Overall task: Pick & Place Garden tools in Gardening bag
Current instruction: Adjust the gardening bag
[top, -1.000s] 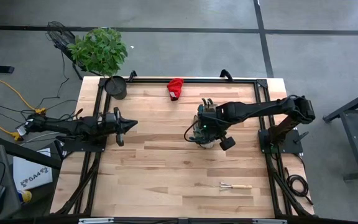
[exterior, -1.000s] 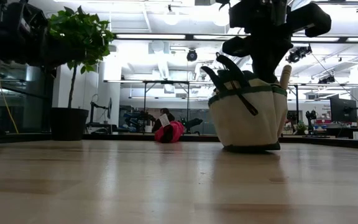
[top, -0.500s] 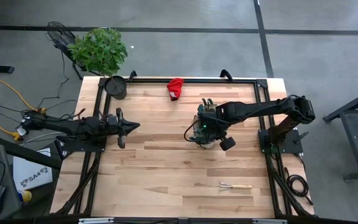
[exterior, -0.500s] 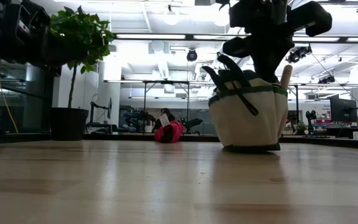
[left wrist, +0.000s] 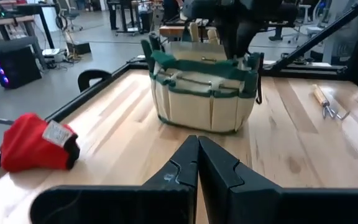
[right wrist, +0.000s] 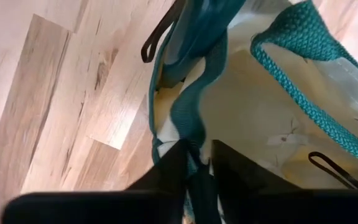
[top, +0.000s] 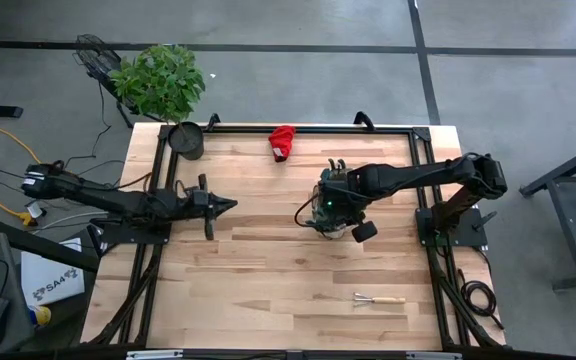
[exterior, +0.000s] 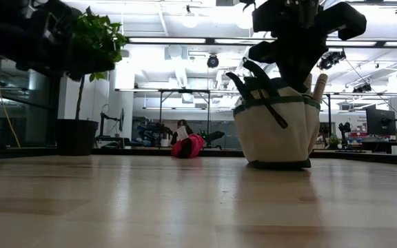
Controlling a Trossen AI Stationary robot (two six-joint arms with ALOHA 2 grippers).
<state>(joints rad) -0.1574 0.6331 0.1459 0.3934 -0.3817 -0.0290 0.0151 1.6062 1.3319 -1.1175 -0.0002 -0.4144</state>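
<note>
Where my right jaws hang: right gripper (top: 330, 205) sits over the mouth of the gardening bag (top: 336, 205), near the middle of the worktop (top: 268, 270).
Right jaws: slightly apart, a green handle strap (right wrist: 194, 134) running between the fingers; whether they pinch it I cannot tell.
Left jaws: left gripper (top: 228, 204) hovers left of the bag, well apart from it, fingers pressed together on nothing.
Red glove (top: 282, 142): at the far edge.
Mini rake (top: 379, 299): near edge, right side.
Potted plant (top: 185, 139): far left corner.
</note>
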